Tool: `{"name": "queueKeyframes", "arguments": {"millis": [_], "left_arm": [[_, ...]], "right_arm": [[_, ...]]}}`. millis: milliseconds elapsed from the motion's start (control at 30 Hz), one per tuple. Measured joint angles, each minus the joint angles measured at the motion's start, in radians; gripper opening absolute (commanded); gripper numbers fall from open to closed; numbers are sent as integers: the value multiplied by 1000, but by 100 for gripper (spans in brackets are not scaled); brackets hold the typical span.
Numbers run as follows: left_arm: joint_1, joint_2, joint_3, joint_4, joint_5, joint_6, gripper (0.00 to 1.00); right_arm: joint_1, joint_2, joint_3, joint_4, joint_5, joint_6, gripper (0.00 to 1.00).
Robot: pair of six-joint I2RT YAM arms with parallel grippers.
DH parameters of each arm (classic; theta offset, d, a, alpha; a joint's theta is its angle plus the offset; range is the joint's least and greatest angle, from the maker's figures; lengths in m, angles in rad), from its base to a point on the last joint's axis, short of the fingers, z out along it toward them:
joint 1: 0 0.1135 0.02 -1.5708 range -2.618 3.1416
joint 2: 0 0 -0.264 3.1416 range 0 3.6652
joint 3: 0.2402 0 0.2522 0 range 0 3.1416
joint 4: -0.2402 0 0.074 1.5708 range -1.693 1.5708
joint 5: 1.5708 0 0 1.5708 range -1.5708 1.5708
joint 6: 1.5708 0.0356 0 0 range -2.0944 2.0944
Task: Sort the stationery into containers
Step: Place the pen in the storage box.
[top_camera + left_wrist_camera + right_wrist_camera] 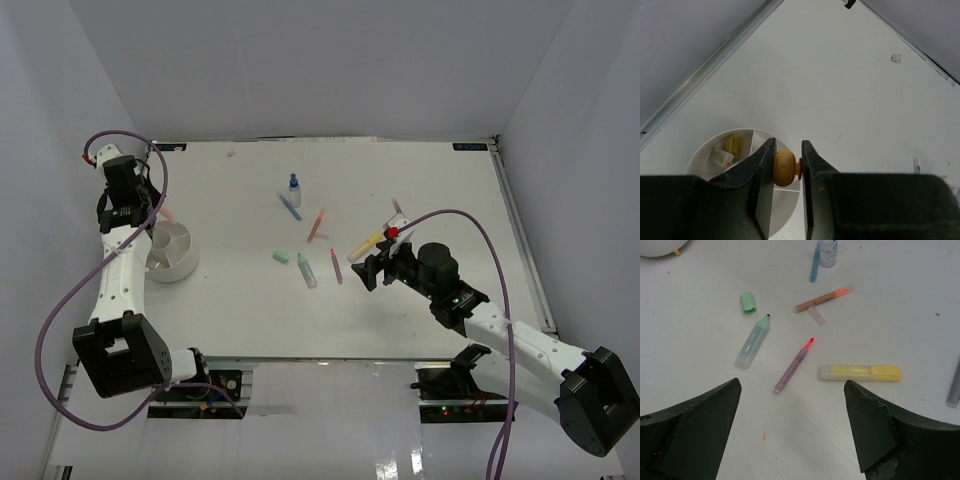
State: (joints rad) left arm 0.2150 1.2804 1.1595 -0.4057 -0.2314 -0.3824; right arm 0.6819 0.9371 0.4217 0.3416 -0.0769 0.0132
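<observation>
Left hand [787, 150] clamped on tan block [785, 168], over white dish [699, 152]. Right hand [792, 385] wide open, empty, above yellow marker [860, 372] on worktop [890, 300].

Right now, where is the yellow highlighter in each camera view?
Top external: yellow highlighter slightly right of centre, just beyond the right gripper.
Left wrist: not in it.
Right wrist: lower right of centre.
Shared landmark: the green marker, to its left in both views.
</observation>
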Motion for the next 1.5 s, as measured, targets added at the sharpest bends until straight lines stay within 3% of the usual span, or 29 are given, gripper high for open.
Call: {"name": "queueKeyframes", "arguments": {"millis": [633, 900, 1500], "left_arm": [[37, 68, -106, 66, 40, -1, 15], [39, 84, -133, 97, 35, -2, 29], [79, 157, -181, 182, 56, -7, 36]], "right_arm": [[0, -8, -9, 0, 26, 1, 90], [0, -8, -9, 0, 30, 2, 90], [0, 5, -11, 0, 45, 2, 90]]}}
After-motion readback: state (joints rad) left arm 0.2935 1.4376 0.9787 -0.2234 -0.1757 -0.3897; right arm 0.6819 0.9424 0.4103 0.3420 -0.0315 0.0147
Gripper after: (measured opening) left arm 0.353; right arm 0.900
